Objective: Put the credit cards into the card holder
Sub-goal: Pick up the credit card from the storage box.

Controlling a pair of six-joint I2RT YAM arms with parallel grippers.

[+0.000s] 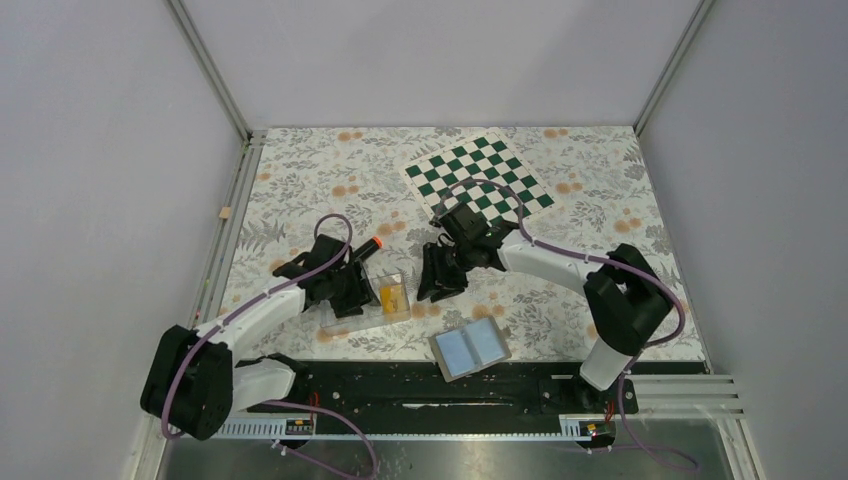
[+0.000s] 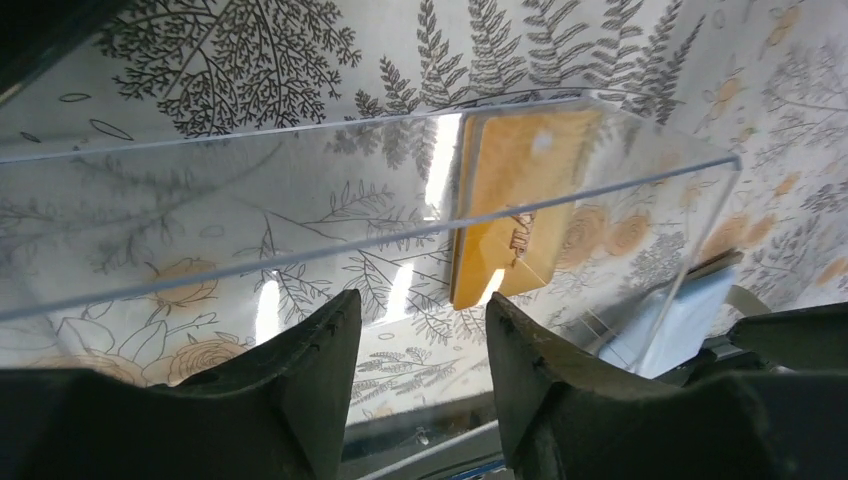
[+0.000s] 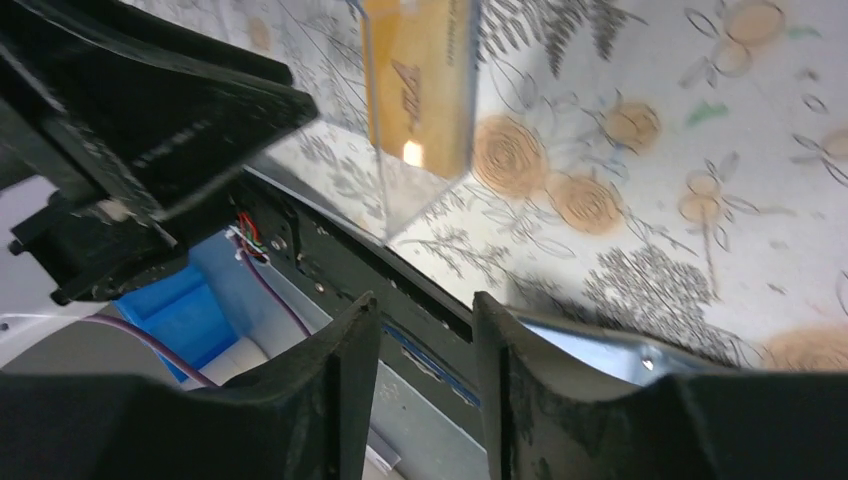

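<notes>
Poised over the credit cards (image 1: 392,293), stacked orange at the right end of the clear tray (image 1: 345,322) toward the bench's near-left part. Flanked by the left claw (image 1: 350,290), spread and empty at the tray's left, and the right claw (image 1: 438,280), parted and pinching nothing, just to the cards' right. Lying open by the bench's near edge with no card showing in it, the card holder (image 1: 470,350). Judged the pickup step, not yet made; calls next for reaching past the clear wall, nipping one card by its thin edge and lifting it free
</notes>
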